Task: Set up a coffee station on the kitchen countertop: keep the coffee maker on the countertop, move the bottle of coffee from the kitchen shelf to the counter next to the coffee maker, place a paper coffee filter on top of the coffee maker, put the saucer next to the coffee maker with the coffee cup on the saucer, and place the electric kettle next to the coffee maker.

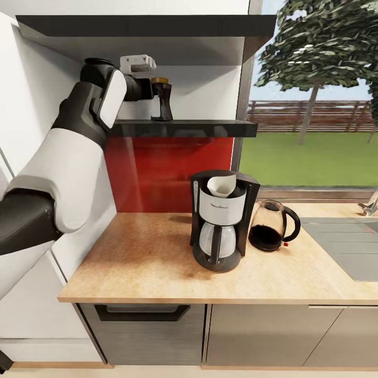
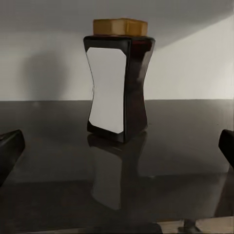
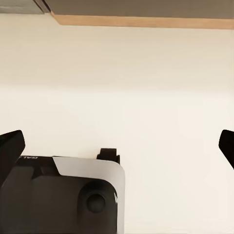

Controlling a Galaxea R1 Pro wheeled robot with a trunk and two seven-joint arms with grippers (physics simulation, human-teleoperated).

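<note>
Brown bottle of coffee (image 2: 118, 78) upright on kitchen shelf (image 1: 184, 127); left hand (image 2: 117, 146) spread apart, short of it.

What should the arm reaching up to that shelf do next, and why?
Probably ease the left gripper forward until its open fingers stand on either side of the coffee jar, then close. In the left wrist view the jar stands upright on the shelf, centred ahead between the fingertips and not yet between them. The filter already sits on the coffee maker.
</note>
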